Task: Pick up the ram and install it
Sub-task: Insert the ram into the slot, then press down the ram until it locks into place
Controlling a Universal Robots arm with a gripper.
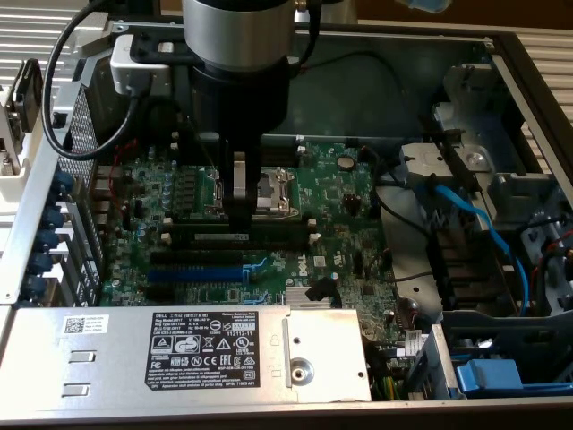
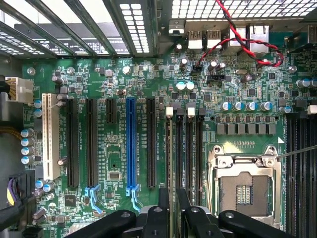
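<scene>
Deep inside an open grey metal computer case [image 1: 501, 54], over a green motherboard [image 1: 345, 202]: tight quarters. Bounded on the near side by a grey metal power-supply box with a black label [image 1: 206, 349]. Bounded on the exterior view's left by a perforated case wall with blue tabs [image 1: 63, 224], and on the exterior view's right by a metal drive bracket and a light blue cable [image 1: 474, 219]. Open room mostly straight up, along the black-and-silver arm [image 1: 237, 63].

Black two-finger hand [image 1: 237, 222] part open around the long, thin, dark ram [image 1: 269, 236], near mid-length. Standing on edge, level, lengthwise along the black memory slots with white end clips [image 2: 190, 148], at the side of that slot bank away from the silver processor socket [image 2: 245, 183]. Cannot tell whether seated in a slot. Shows a pale label just to the exterior view's left of the fingers. Lies between the socket on the far side and the long blue slot [image 1: 192, 273] on the near side, well apart from both case walls.
</scene>
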